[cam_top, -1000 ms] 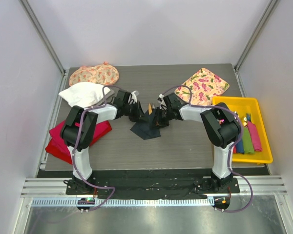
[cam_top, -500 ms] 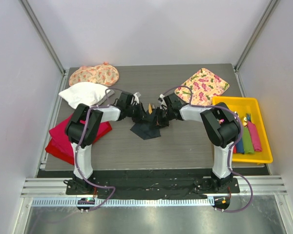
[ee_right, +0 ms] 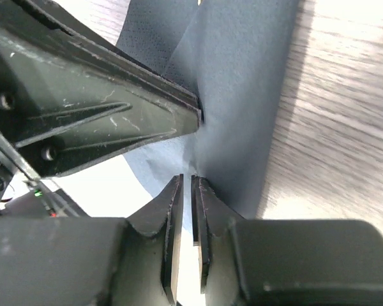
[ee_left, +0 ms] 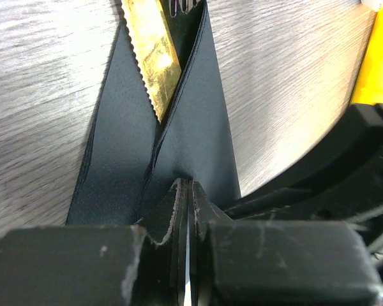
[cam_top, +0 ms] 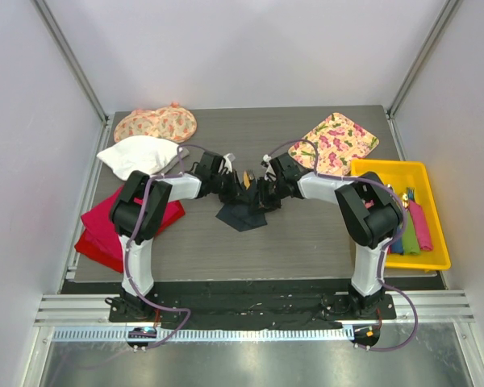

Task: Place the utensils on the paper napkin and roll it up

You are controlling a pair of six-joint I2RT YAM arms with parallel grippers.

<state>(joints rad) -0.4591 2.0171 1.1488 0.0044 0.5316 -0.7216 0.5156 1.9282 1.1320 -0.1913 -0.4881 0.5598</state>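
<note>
Centre of the tabletop (cam_top: 306,234), both arms meeting over the napkin (ee_left: 115,127). The dark sheet lies between the two arm tips, midway across the tabletop and well apart from the yellow tray (cam_top: 387,167) at the right. Its near part is spread flat, and its far part is gathered into a long V-shaped fold.

A gold serrated knife (ee_left: 154,57) sits in the trough of that fold, its blade showing at the open end. Something pale lies beside the blade at the frame's edge, too cropped to name.

The left tool (ee_left: 189,191) is pressed together and pinches the doubled paper where the two sides of the fold meet. The right tool (ee_right: 186,185) stands a narrow slit apart at the napkin's edge, close against the left tool's finger. Whether any paper is caught in that slit cannot be told.

Hazards, as judged from this arrangement:

- **Tearing:** the sheet is thin, and a pull by one tool against the other's hold could rip it at the pinch.
- **Knife slipping out:** the fold is loose and open at one end, so tilting or tugging it could slide the knife out.
- **Fold springing flat:** with one side possibly free, the fold could flatten before any roll forms.
- **Tools fouling:** the two tools are crowded together, so a small sideways move could knock one against the other.
</note>
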